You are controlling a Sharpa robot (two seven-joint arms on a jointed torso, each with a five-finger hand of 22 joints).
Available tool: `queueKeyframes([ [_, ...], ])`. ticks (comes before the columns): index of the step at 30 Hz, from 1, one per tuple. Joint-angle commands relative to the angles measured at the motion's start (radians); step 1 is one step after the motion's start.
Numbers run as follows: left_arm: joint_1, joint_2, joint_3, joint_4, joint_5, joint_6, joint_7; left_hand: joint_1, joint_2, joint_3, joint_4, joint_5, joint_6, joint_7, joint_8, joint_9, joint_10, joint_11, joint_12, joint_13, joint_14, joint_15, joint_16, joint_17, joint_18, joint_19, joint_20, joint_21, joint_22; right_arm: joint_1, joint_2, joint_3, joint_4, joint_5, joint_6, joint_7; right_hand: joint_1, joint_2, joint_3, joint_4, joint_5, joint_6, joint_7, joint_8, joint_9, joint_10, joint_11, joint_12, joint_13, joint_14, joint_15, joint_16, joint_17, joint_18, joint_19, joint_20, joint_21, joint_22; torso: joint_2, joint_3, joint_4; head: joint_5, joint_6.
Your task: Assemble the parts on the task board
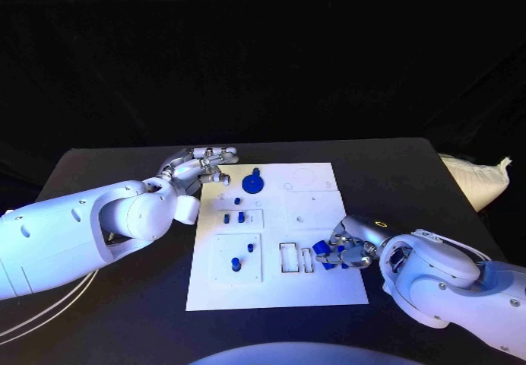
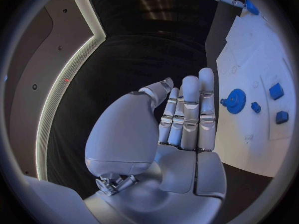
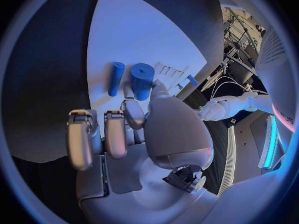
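Right robot hand (image 1: 342, 252) pinches a blue cylinder part (image 3: 142, 81) at the task board (image 1: 318, 293)'s right edge; left robot hand (image 2: 181, 129) hovers released. Expect rigid, light, slick plastic: grip its sides.

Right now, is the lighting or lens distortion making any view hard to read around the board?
Head view: blue-tinted light, dark surroundings, but the task board and gear read clearly. Left wrist view: fisheye bends the board edge; the left hand covers the middle. Right wrist view: the right hand is close, hiding part of the blue cylinder.
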Motion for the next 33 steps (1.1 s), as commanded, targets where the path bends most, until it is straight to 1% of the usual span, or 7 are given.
queueKeyframes([
  [1, 0.0, 0.0, 0.001, 0.002, 0.003, 0.019, 0.003, 0.005, 0.004, -0.001, -0.002, -0.003, -0.006, 0.0, 0.002, -0.001, -0.007, 0.0, 0.006, -0.001, -0.009, 0.0, 0.005, -0.002, 0.011, 0.005, 0.002, -0.003, -0.001, -0.013, 0.007, -0.008, -0.016, -0.006, 0.042, -0.009, 0.01, 0.017, -0.009, 0.0, 0.012, 0.008, -0.004, 0.01, 0.004, -0.002, -0.008, 0.004, 0.005, 0.066, -0.009, 0.004, 0.053, -0.02, 0.051, 0.003, 0.003, 0.162, 0.0, -0.0006, -0.0001, 0.001, -0.001],
  [7, 0.0, -0.001, 0.001, 0.003, 0.003, 0.02, 0.003, 0.005, 0.004, -0.001, -0.002, -0.003, -0.006, 0.0, 0.002, -0.001, -0.007, 0.0, 0.006, -0.001, -0.009, 0.0, 0.005, -0.002, 0.011, 0.005, 0.002, -0.003, -0.001, -0.016, 0.009, -0.008, -0.017, 0.001, 0.001, -0.005, 0.027, 0.04, -0.009, 0.0, 0.043, 0.021, -0.011, 0.026, 0.019, 0.002, -0.013, 0.008, 0.018, 0.067, -0.013, 0.005, 0.057, -0.02, 0.052, 0.0, 0.004, 0.164, -0.001, -0.0012, 0.0002, 0.001, 0.0],
  [11, 0.0, -0.002, 0.001, 0.003, 0.003, 0.021, 0.002, 0.003, 0.005, -0.004, -0.002, -0.003, -0.006, 0.0, 0.003, -0.001, -0.01, 0.0, 0.008, -0.001, -0.011, 0.001, 0.006, -0.003, 0.011, 0.005, 0.003, -0.005, -0.002, -0.015, -0.008, -0.002, 0.007, 0.036, -0.068, 0.005, 0.033, 0.052, -0.012, 0.0, 0.07, 0.032, -0.017, 0.037, 0.031, 0.007, -0.019, 0.01, 0.027, 0.068, -0.017, 0.008, 0.063, -0.021, 0.054, -0.004, 0.008, 0.169, -0.001, 0.0, 0.001, 0.002, 0.003],
  [15, -0.001, -0.002, 0.001, 0.003, 0.003, 0.022, 0.002, 0.003, 0.005, -0.004, -0.002, -0.003, -0.006, 0.0, 0.003, -0.001, -0.01, 0.0, 0.008, -0.001, -0.011, 0.001, 0.006, -0.003, 0.011, 0.005, 0.003, -0.005, -0.002, -0.008, -0.02, 0.005, 0.036, 0.066, -0.119, 0.015, 0.038, 0.057, -0.015, 0.0, 0.094, 0.035, -0.021, 0.043, 0.04, 0.008, -0.022, 0.007, 0.03, 0.068, -0.021, 0.01, 0.066, -0.022, 0.056, -0.007, 0.01, 0.172, -0.002, -0.0014, 0.001, 0.0, 0.005],
  [20, -0.001, 0.0, 0.001, 0.003, 0.003, 0.024, 0.001, 0.003, 0.005, -0.004, -0.002, -0.003, -0.006, 0.0, 0.003, -0.001, -0.01, 0.0, 0.008, -0.001, -0.011, 0.001, 0.006, -0.003, 0.011, 0.005, 0.003, -0.005, -0.002, 0.006, -0.018, 0.01, 0.063, 0.115, -0.165, 0.027, 0.035, 0.062, -0.018, 0.003, 0.102, 0.033, -0.021, 0.044, 0.044, 0.011, -0.023, 0.009, 0.035, 0.07, -0.021, 0.012, 0.072, -0.023, 0.058, -0.008, 0.012, 0.176, 0.0, -0.0012, 0.0039, -0.004, 0.008],
  [27, -0.001, 0.001, 0.001, 0.002, 0.003, 0.024, 0.001, 0.003, 0.005, -0.004, -0.002, -0.003, -0.006, 0.0, 0.003, -0.001, -0.01, 0.0, 0.008, -0.001, -0.011, 0.001, 0.006, -0.003, 0.011, 0.005, 0.003, -0.005, -0.002, 0.012, 0.006, 0.011, 0.064, 0.158, -0.135, 0.023, 0.012, 0.074, -0.028, 0.005, 0.099, 0.031, -0.021, 0.045, 0.052, 0.012, -0.022, 0.005, 0.036, 0.069, -0.021, 0.012, 0.071, -0.023, 0.059, -0.009, 0.013, 0.177, 0.0, -0.0026, 0.0074, -0.002, 0.006],
  [33, -0.001, 0.002, 0.001, 0.003, 0.003, 0.025, 0.0, 0.002, 0.006, -0.005, -0.002, -0.003, -0.007, 0.0, 0.003, -0.001, -0.012, 0.001, 0.008, -0.001, -0.011, 0.001, 0.006, -0.004, 0.011, 0.005, 0.003, -0.005, -0.003, 0.013, 0.048, 0.011, 0.05, 0.2, -0.06, 0.013, -0.013, 0.089, -0.041, 0.005, 0.091, 0.032, -0.022, 0.048, 0.061, 0.015, -0.023, 0.003, 0.042, 0.07, -0.022, 0.013, 0.074, -0.024, 0.059, -0.009, 0.014, 0.179, 0.001, -0.0024, 0.0067, 0.006, 0.003],
])
